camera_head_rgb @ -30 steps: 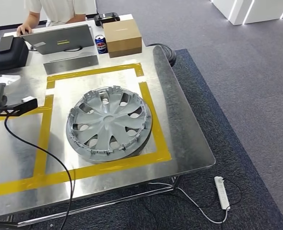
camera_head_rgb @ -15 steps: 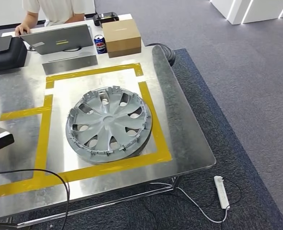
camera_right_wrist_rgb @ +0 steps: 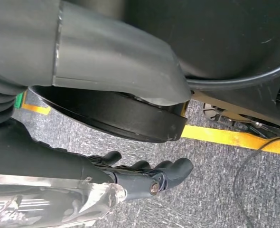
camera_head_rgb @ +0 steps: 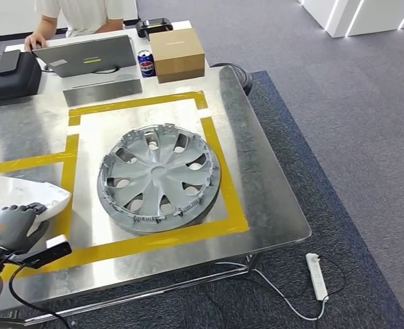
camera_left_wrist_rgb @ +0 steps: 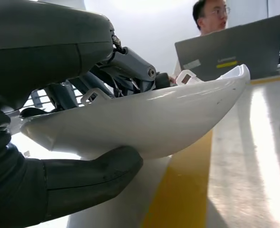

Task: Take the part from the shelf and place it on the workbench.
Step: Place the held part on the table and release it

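Left robot hand point(camera_head_rgb: 11, 226) grasps white curved part point(camera_head_rgb: 27, 194), thumb under, fingers over its rim, low over the surface point(camera_head_rgb: 261, 199) at near left edge, beside yellow tape point(camera_head_rgb: 66, 199). Grey wheel cover point(camera_head_rgb: 158, 177) lies mid-surface inside the taped square. Right robot hand point(camera_right_wrist_rgb: 145, 178) hangs above carpet, fingers extended, grasping nothing.

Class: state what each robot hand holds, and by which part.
Left hand grips the white part at its near edge, thumb beneath. Right hand holds nothing.
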